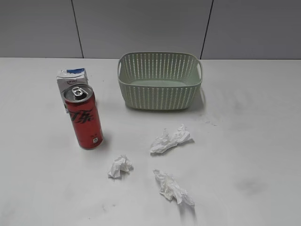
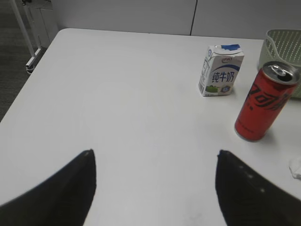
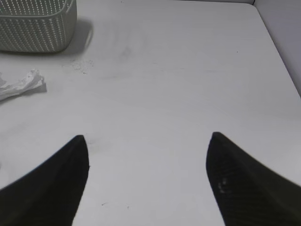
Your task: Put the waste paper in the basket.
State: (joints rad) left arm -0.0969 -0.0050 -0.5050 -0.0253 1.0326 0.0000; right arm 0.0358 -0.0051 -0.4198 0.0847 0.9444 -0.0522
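A pale green plastic basket (image 1: 160, 80) stands at the back middle of the white table; its corner shows in the left wrist view (image 2: 284, 44) and the right wrist view (image 3: 35, 26). Three crumpled white waste papers lie in front of it: one in the middle (image 1: 170, 139), also in the right wrist view (image 3: 21, 84), one to the left (image 1: 119, 166), one nearest (image 1: 174, 188). My left gripper (image 2: 155, 155) is open and empty over bare table, left of the can. My right gripper (image 3: 146, 139) is open and empty, right of the papers. Neither gripper shows in the exterior view.
A red drink can (image 1: 84, 117) stands upright left of the papers, also in the left wrist view (image 2: 263, 101). A small white milk carton (image 1: 71, 84) stands behind it, also in the left wrist view (image 2: 220, 69). The table's left edge (image 2: 28, 80) and right edge (image 3: 277, 47) are near.
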